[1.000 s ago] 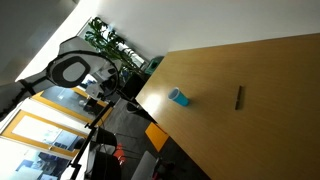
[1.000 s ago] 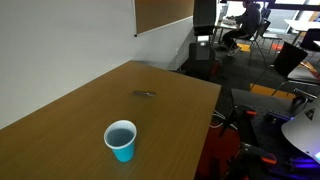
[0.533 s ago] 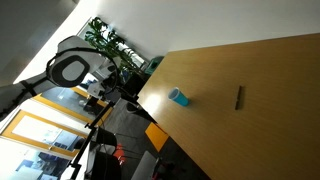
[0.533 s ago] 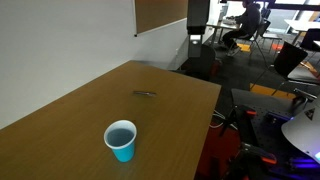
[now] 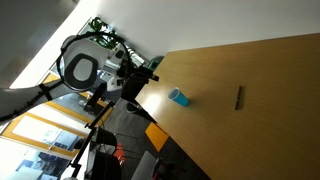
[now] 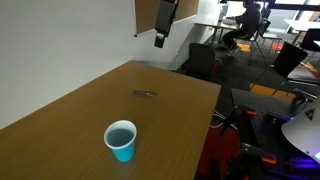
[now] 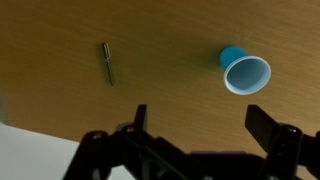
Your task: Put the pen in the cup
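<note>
The gripper [image 7: 200, 126] hangs open above the table [image 7: 170, 30]. In the wrist view its two dark fingers [image 7: 140, 118] stand wide apart at 6 o'clock in the frame, with nothing between them. Half a second ago it was missing from one exterior view; now the gripper [image 6: 161, 38] shows at 12 o'clock in that frame, high up and beyond the far table edge. In the other exterior view the arm has swung in from 9 o'clock, and the gripper [image 5: 151, 71] sits just off the table's corner.

The pen [image 7: 106, 62] and the cup [image 7: 245, 72] have not shifted. In the wrist view the pen lies at 10 o'clock from the gripper and the cup at 1 o'clock, well apart from each other. In an exterior view the pen [image 5: 239, 97] lies at 3 o'clock from the cup [image 5: 179, 97].

The pen [image 6: 145, 94] is a thin, straight, dark stick lying flat on the table. The cup [image 6: 121, 140] stands upright: light blue, tapering to its base, with a round rim and a paler inside. The table [image 6: 60, 125] is smooth tan wood with a faint grain.
</note>
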Motion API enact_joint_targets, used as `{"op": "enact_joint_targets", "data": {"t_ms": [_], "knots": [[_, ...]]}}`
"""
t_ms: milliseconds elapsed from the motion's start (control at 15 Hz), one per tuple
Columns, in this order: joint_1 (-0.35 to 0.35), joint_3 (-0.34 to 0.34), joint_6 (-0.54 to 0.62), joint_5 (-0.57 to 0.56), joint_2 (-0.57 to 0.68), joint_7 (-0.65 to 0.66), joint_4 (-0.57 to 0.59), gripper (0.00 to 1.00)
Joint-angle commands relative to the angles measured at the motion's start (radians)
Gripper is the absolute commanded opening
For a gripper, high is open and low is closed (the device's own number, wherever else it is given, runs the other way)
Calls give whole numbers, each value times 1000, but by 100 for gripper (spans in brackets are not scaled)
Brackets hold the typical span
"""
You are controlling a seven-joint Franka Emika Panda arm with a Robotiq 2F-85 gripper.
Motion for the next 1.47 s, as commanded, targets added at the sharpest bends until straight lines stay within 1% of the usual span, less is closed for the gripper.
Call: {"op": "enact_joint_targets", "data": {"t_ms": [0, 133, 400, 600, 733, 867, 933, 1000, 1133, 1333, 1400], "knots": [[-49, -38, 197, -68, 112, -61, 9, 100], [-66, -66, 289, -65, 173, -113, 18, 100], [-98, -102, 411, -46, 295, -279, 37, 100], [-135, -91, 446, 9, 372, -409, 62, 100], [-165, -78, 460, 40, 417, -458, 82, 100], [-186, -77, 457, 45, 455, -447, 103, 100], [-192, -85, 451, 34, 452, -420, 99, 100], [-183, -78, 438, 13, 431, -412, 76, 100], [-198, -79, 438, 13, 449, -413, 87, 100], [-200, -79, 438, 13, 451, -413, 92, 100], [-196, -87, 431, 2, 482, -394, 121, 100]]}}
